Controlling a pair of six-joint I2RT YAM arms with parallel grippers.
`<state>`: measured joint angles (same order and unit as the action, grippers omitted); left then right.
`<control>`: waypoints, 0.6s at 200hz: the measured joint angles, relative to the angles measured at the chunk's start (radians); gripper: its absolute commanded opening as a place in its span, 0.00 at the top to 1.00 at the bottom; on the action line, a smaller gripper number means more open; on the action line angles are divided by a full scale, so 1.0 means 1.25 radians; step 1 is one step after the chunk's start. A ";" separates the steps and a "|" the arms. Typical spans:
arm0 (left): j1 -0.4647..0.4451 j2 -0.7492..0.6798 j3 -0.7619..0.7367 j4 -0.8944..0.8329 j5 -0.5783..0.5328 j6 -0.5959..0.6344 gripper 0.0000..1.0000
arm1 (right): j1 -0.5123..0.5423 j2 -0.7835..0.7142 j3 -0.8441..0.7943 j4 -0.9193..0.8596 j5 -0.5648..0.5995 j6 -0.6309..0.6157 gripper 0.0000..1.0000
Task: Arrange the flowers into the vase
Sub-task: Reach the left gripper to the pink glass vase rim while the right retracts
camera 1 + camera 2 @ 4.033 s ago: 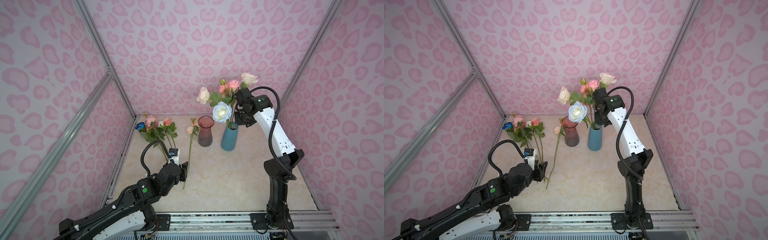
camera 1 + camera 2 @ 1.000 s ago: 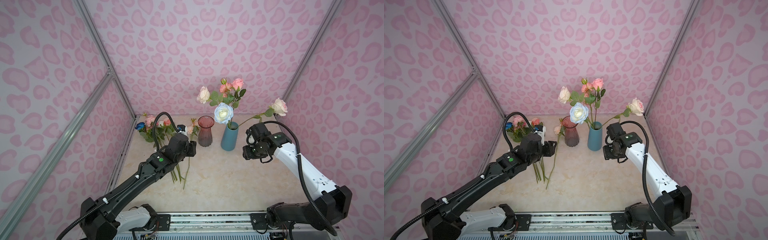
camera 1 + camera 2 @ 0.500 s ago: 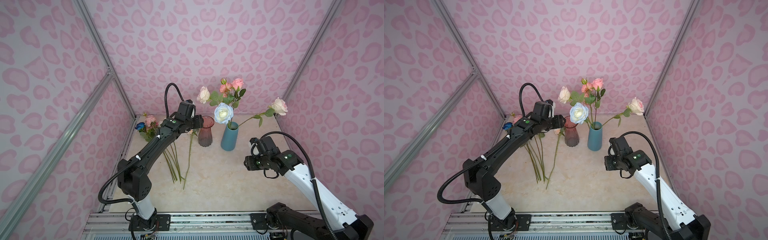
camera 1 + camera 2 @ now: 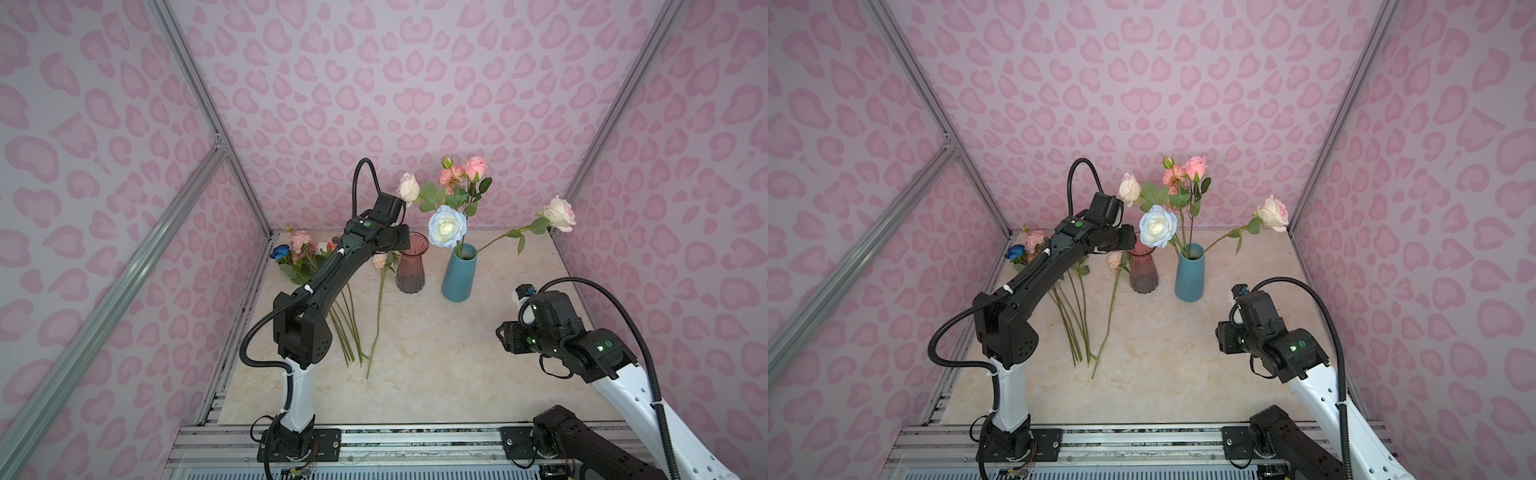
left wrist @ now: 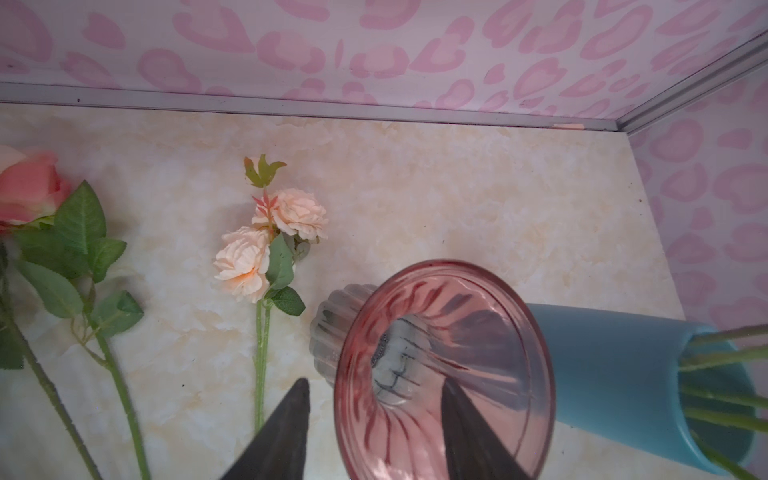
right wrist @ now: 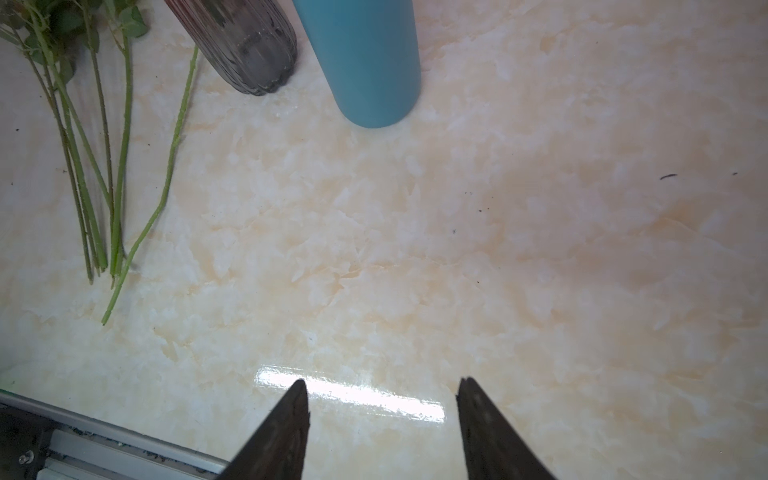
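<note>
Several flowers stand in the blue vase (image 4: pixel 458 276): a cream rose (image 4: pixel 408 187), pink ones (image 4: pixel 473 166), a blue-and-white one (image 4: pixel 446 226) and a cream-pink rose (image 4: pixel 559 214) leaning far right. More flowers (image 4: pixel 303 249) lie on the table at the back left, and a peach one (image 5: pixel 270 245) lies next to the empty pink glass vase (image 5: pixel 444 365). My left gripper (image 5: pixel 376 384) is open and empty, straddling the pink vase's rim from above. My right gripper (image 6: pixel 382 380) hangs open and empty over bare table at the front right.
The lying flowers' long green stems (image 4: pixel 349 328) fan toward the middle of the marble table (image 4: pixel 436 374). Pink patterned walls (image 4: pixel 374 104) close in the back and both sides. A metal rail (image 4: pixel 374 440) runs along the front edge.
My left arm has swung up from the lying stems to the pink vase's mouth, its jaws narrowing slightly. My right arm has drawn back from the blue vase toward the front right.
</note>
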<state>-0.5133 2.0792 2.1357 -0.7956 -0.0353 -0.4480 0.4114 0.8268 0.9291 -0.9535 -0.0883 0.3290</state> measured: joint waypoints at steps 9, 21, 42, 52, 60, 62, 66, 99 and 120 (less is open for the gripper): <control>0.000 0.019 0.024 -0.015 -0.002 0.003 0.50 | 0.000 -0.008 -0.005 0.006 -0.009 0.001 0.42; 0.001 0.047 0.056 -0.038 -0.005 0.004 0.52 | 0.000 -0.019 -0.008 0.009 -0.016 0.005 0.42; 0.001 0.082 0.095 -0.073 -0.006 0.009 0.55 | 0.001 -0.034 -0.013 0.017 -0.021 0.006 0.43; 0.002 0.092 0.107 -0.085 -0.009 0.009 0.57 | 0.001 -0.040 -0.016 0.020 -0.025 0.007 0.43; 0.003 0.100 0.119 -0.095 -0.009 0.011 0.59 | 0.001 -0.045 -0.018 0.023 -0.027 0.009 0.43; 0.003 0.102 0.121 -0.097 -0.009 0.011 0.59 | 0.002 -0.046 -0.018 0.023 -0.028 0.010 0.43; 0.003 0.105 0.125 -0.099 -0.009 0.011 0.61 | 0.002 -0.048 -0.019 0.024 -0.028 0.012 0.43; 0.007 0.125 0.143 -0.116 0.002 0.011 0.68 | 0.005 -0.062 -0.024 0.038 -0.028 0.013 0.43; 0.007 0.137 0.156 -0.117 0.008 0.018 0.71 | 0.005 -0.070 -0.029 0.041 -0.028 0.013 0.43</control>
<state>-0.5045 2.2505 2.3302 -0.9417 -0.0254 -0.4255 0.4171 0.7387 0.8932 -0.9028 -0.1238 0.3447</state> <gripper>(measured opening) 0.308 0.569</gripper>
